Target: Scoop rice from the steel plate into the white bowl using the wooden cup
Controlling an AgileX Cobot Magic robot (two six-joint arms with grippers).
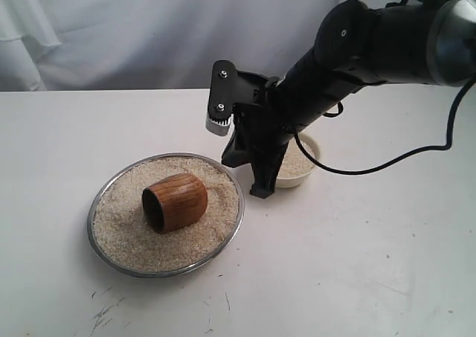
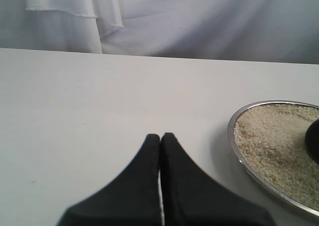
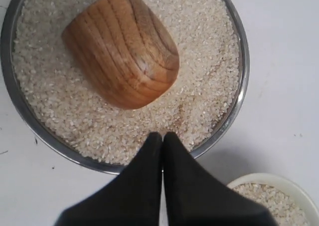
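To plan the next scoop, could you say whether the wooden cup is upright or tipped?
Tipped: the wooden cup lies on its side in the rice.

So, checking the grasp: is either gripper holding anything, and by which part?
Nothing. The left gripper and right gripper are shut, empty; the cup lies loose on the rice.

glossy black arm (image 1: pixel 387 39); thin black cable (image 1: pixel 364 174); black bracket (image 1: pixel 223 88) with two silver screws; right pincer (image 3: pixel 162 136) matte black, tapering to blunt tips.

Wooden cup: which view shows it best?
Right wrist view: the cup is close and sharp, on its side in the rice. Exterior view shows it smaller, mouth visible; left wrist view, only a dark sliver.
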